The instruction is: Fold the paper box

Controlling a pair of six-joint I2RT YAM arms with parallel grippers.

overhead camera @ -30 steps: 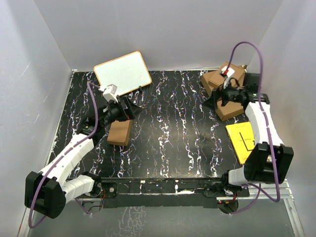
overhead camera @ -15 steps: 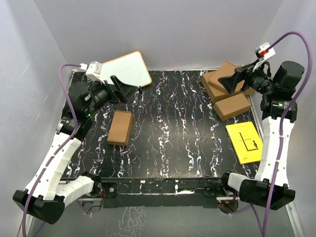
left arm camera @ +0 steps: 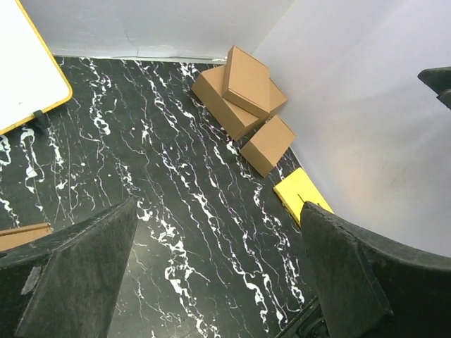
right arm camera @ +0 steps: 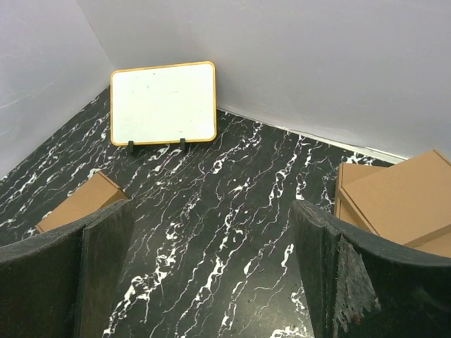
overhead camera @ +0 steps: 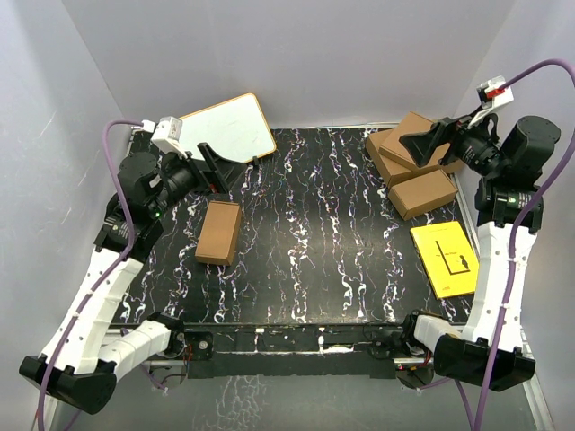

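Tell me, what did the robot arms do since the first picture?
Both arms lifted up and pulled back toward the side walls. The left gripper rose away from the small box, and the right gripper rose off the cartons. Both are open and hold nothing. The small box, cartons, yellow sheet and whiteboard stayed put.

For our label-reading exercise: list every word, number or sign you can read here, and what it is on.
None can be read. The whiteboard shows no writing, the small brown box and the three brown cartons show no print, and the yellow sheet bears only black lines.
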